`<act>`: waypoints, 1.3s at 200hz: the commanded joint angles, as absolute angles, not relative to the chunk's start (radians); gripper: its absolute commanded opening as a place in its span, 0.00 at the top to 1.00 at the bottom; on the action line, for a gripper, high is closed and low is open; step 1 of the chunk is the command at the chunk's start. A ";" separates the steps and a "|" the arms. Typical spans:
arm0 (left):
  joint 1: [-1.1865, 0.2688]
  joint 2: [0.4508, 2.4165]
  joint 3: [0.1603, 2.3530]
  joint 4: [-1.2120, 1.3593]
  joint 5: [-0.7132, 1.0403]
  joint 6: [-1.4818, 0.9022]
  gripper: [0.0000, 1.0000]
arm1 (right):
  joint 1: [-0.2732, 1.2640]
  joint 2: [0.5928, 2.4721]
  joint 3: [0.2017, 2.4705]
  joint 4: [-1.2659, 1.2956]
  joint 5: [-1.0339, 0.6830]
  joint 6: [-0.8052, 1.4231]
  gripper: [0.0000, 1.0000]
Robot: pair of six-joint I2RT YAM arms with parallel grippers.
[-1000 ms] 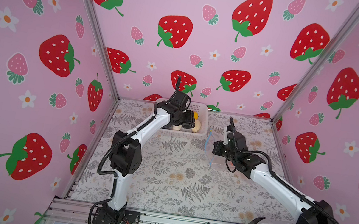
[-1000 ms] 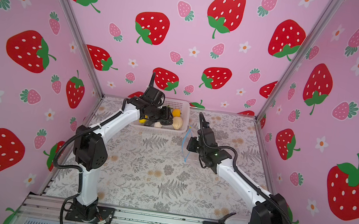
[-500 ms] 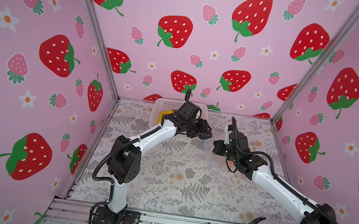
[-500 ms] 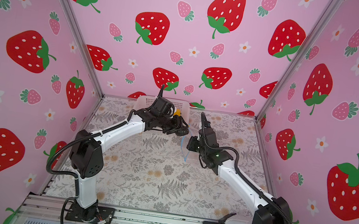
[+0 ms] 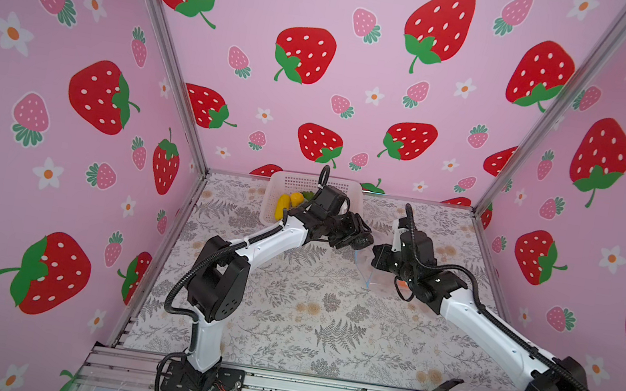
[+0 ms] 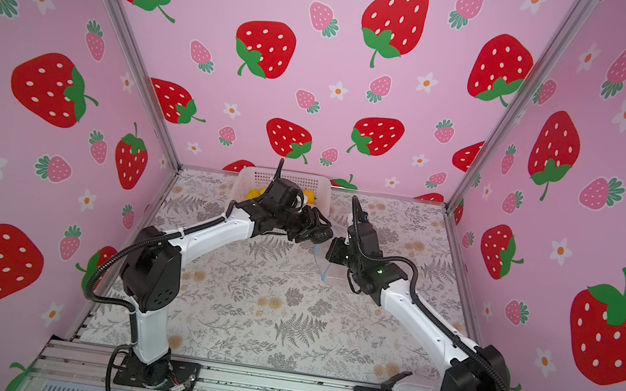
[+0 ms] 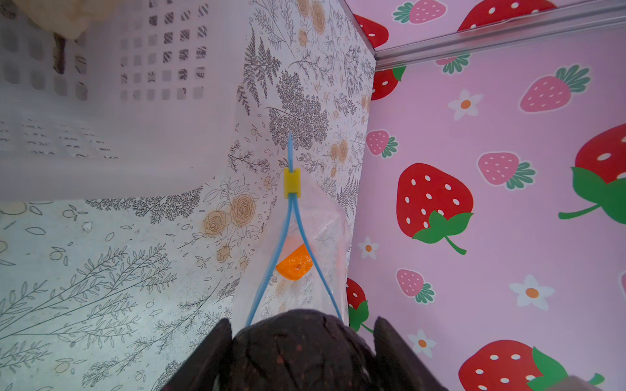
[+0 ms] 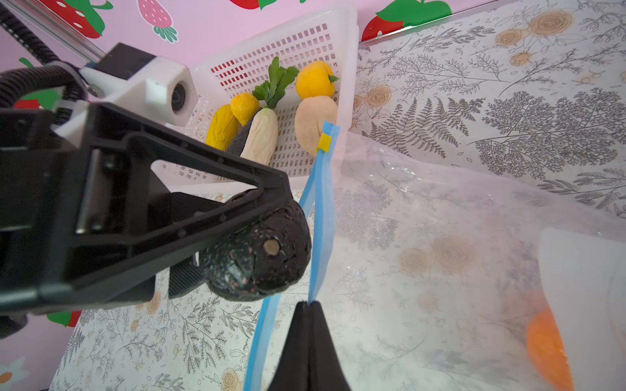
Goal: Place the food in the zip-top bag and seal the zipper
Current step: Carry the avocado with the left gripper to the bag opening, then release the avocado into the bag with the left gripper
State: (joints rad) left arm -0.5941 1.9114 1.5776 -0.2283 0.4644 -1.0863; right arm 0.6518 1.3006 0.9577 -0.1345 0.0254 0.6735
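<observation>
The left arm (image 5: 266, 240) had swung out of the white basket (image 5: 296, 180) within the last second. Its left gripper (image 5: 360, 238) now hung just off the basket's front corner, jaws clamped around a dark piece (image 8: 264, 257) of food, lumpy and avocado-like. The right gripper (image 8: 308, 313) had not moved. It stayed pinched tight on 1 lip of the zipper (image 8: 321, 210), holding the zip-top bag (image 8: 423, 220) up and open just beside the basket.

Judging by that, the pick was done and the drop into the bag came next. 1 orange piece (image 7: 294, 265) already lay inside the bag. A white radish (image 8: 261, 135) and at least 4 other pieces were left in the basket, so the task looked early and sealing far off.

Bare mat (image 5: 307, 309) stretched in front of the basket, giving both arms room to pull back. The tight spots were smaller.

- **Basket wall:** it stood just behind the bag's slider end.
- **Bag mouth:** it was a narrow V between 2 blue strips. In the left wrist view the dark piece looked about as wide as the gap it faced, so it could catch on a lip.
- **Slider:** the yellow slider (image 7: 292, 182) sat at the zipper's end nearest the basket, leaving the track open.
</observation>
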 commanded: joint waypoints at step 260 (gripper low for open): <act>-0.612 1.864 1.456 -0.163 0.461 -1.147 0.48 | 0.648 1.257 0.983 -0.121 0.032 0.689 0.96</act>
State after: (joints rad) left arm -0.6079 1.8755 1.4559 -0.1566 0.4709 -1.1534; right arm 0.6518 1.2865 0.9585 -0.1394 0.0257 0.6804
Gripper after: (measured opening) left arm 0.649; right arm 0.048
